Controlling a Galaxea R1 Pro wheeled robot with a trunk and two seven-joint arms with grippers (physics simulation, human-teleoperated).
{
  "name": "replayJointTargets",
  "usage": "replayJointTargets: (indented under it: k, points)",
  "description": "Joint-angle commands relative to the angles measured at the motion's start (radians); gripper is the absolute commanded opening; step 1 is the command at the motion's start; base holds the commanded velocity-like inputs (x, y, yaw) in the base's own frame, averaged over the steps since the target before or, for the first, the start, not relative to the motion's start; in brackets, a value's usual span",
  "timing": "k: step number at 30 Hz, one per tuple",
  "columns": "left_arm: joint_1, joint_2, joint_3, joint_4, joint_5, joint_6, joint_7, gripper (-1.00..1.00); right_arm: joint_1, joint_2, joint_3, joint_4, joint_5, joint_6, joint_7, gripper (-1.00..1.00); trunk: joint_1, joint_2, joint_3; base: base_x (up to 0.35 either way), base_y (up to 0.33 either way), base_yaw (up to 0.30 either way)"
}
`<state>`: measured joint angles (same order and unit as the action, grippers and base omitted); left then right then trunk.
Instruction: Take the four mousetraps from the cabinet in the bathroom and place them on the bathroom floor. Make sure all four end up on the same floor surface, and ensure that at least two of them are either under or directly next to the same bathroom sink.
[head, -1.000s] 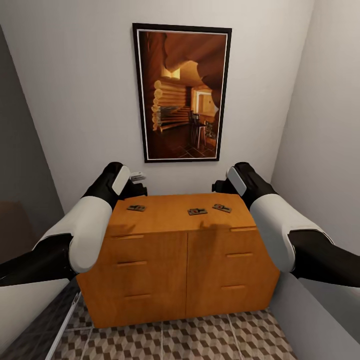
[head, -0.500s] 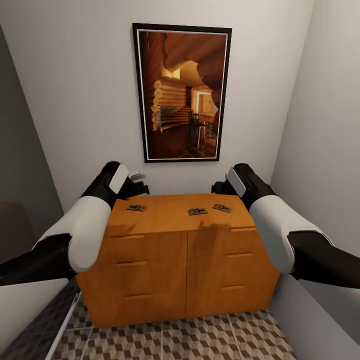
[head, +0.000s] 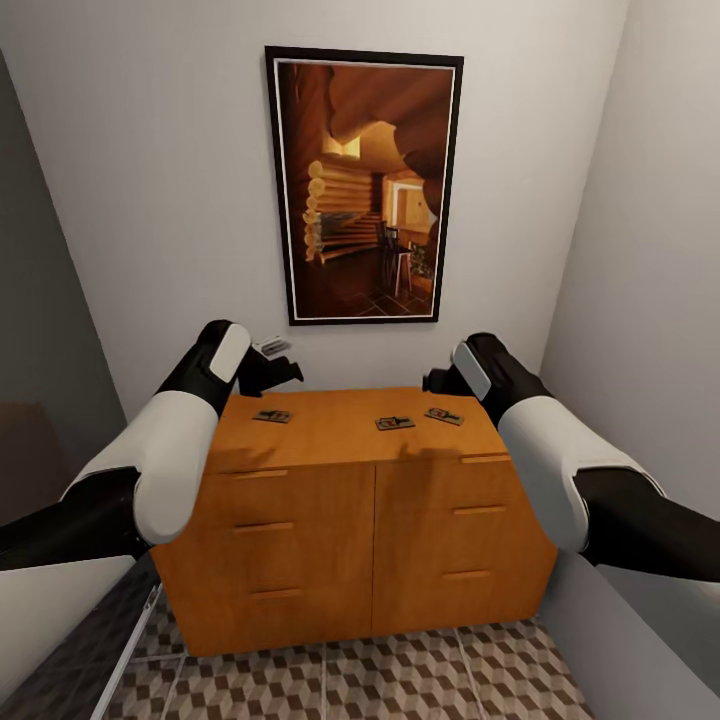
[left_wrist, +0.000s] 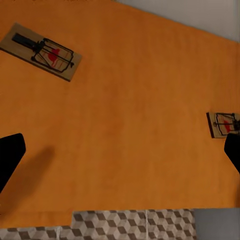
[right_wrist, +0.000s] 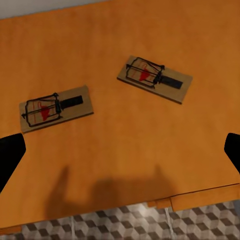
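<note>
**Inspector:** Starting at the tools. The left gripper (head: 272, 366) is hanging above the left rear corner of the cabinet (head: 350, 520), fingers spread and grasping nothing; in its wrist view the two dark fingertips (left_wrist: 10, 157) are sitting wide apart at the frame edges. The right gripper (head: 437, 378) is hovering over the right rear corner, likewise released and empty.

**Assessor:** And the task's things?

**Inspector:** Three mousetraps are lying flat on the cabinet top: the left mousetrap (head: 272, 416) just below the left gripper, the middle mousetrap (head: 395, 423) and the right mousetrap (head: 444, 416) close together near the right gripper. The bathroom floor (head: 350, 685) is showing at the foot of the cabinet.

**Assessor:** Advice for the step in hand?

**Inspector:** In my judgement, each arm is lining up for a pick. I am recommending a straight descent, jaws turned across the trap's narrow width, closing on the wooden base and not on the wire, since the slabs are thin and likely to skid on the smooth top.

**Assessor:** Anything obscured?

**Inspector:** A small pale object by the left wrist, against the wall, is part of the left arm itself. Both grippers are largely masked by their own forearms in the head view.
</note>
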<state>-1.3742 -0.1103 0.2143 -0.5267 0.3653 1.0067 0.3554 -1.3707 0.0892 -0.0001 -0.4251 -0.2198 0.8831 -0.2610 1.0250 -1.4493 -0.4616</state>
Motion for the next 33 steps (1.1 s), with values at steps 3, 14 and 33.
replayJointTargets:
  k: [3,14,33]
  points:
    - [-0.001,0.001,0.006,-0.002,0.013,0.002,0.011,1.00,0.003,0.000,0.000,-0.001,-0.010,0.003,-0.009,1.00,0.000,-0.001,-0.001,0.000,0.000,0.000]
    - [0.000,0.002,0.004,-0.005,0.018,-0.001,0.011,1.00,0.007,-0.004,0.000,-0.001,-0.010,0.004,-0.008,1.00,0.000,-0.001,-0.001,0.000,0.000,0.000]
    - [0.001,0.001,0.001,0.000,0.016,0.002,0.013,1.00,0.006,-0.019,0.027,-0.005,-0.007,0.118,0.002,1.00,0.000,-0.001,-0.001,0.000,0.000,0.000]
